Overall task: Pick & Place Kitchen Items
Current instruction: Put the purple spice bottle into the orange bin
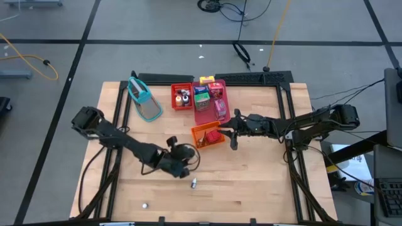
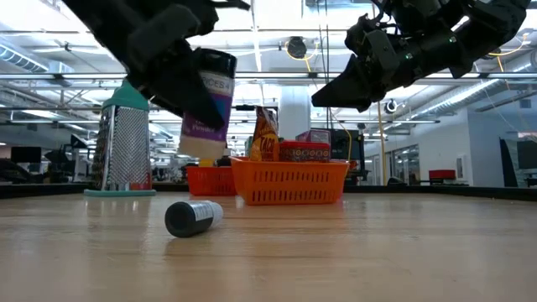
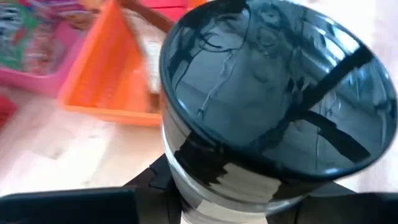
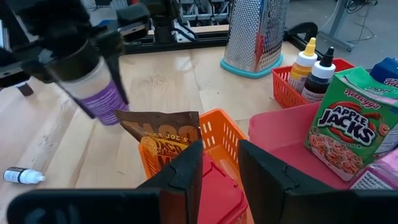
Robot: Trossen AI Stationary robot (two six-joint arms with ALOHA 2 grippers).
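My left gripper [image 1: 181, 157] is shut on a white jar [image 2: 205, 109] that has a dark lid and a purple label, above the table's middle and short of the orange tray [image 1: 202, 130]. My right gripper [image 4: 219, 171] hovers open over that tray with nothing between its fingers. A brown snack bag [image 4: 158, 140] and a red item [image 4: 217, 193] rest in the tray. A small white-capped bottle [image 2: 193, 218] lies on its side on the table near the jar. A cereal box [image 4: 348, 127] stands in the pink tray [image 1: 200, 116]. My left gripper pinches the jar's body [image 3: 217, 180] just under the dark lid [image 3: 273, 87], one finger [image 4: 117, 65] on each side. The fingers slant down from the table's left. The jar hangs clear of the table, tilted, with its lid up.
A red tray [image 1: 182, 96] with two small bottles stands at the back beside the pink tray. A teal-framed grater [image 1: 144, 100] stands at the back left. A small white cap [image 1: 145, 204] lies near the front edge. Bare wood spreads across the table's near half.
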